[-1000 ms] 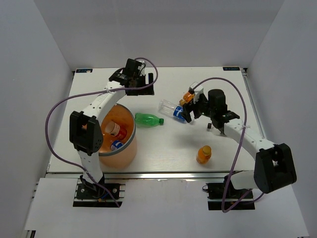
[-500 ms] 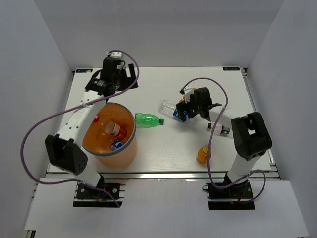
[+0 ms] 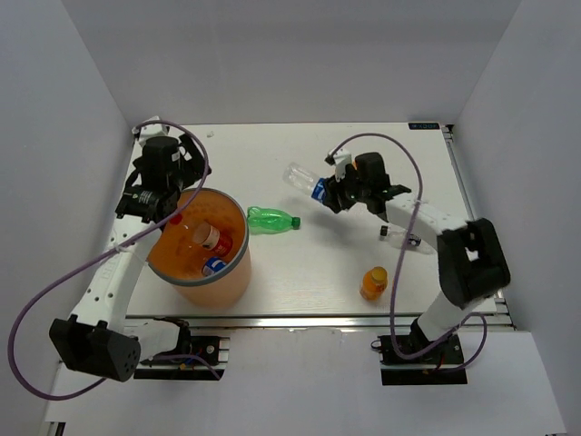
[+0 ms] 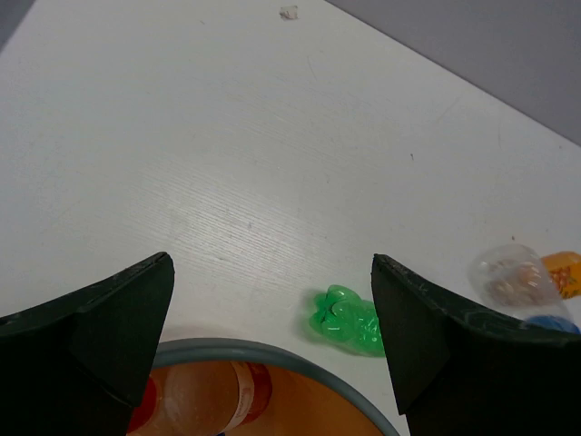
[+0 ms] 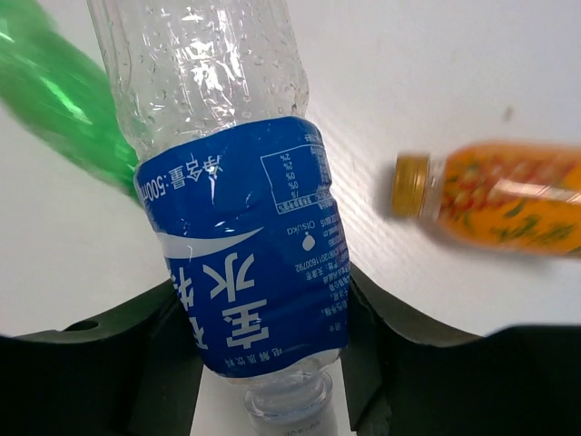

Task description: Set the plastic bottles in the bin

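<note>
My right gripper (image 3: pixel 334 193) is shut on the clear plastic bottle with the blue label (image 3: pixel 307 181), gripping it on the label near the neck (image 5: pixel 245 272); the bottle's base points to the far left. A green bottle (image 3: pixel 270 219) lies right of the orange bin (image 3: pixel 238 272). A squat orange bottle (image 3: pixel 373 282) stands near the front, and another orange bottle (image 5: pixel 490 204) lies beside the held one. My left gripper (image 3: pixel 168 195) hangs open and empty above the bin's far left rim (image 4: pixel 272 350). The green bottle (image 4: pixel 349 318) shows between its fingers (image 4: pixel 100 336).
The bin holds a bottle with a red cap and label (image 3: pixel 211 236) and another with blue on it (image 3: pixel 214 265). A small clear bottle with a black cap (image 3: pixel 399 238) lies under my right forearm. White walls close in the table on three sides.
My right gripper has shut on the blue-label bottle and drawn it slightly toward the back. The left arm has swung from the table's back middle to the bin's far left rim.
</note>
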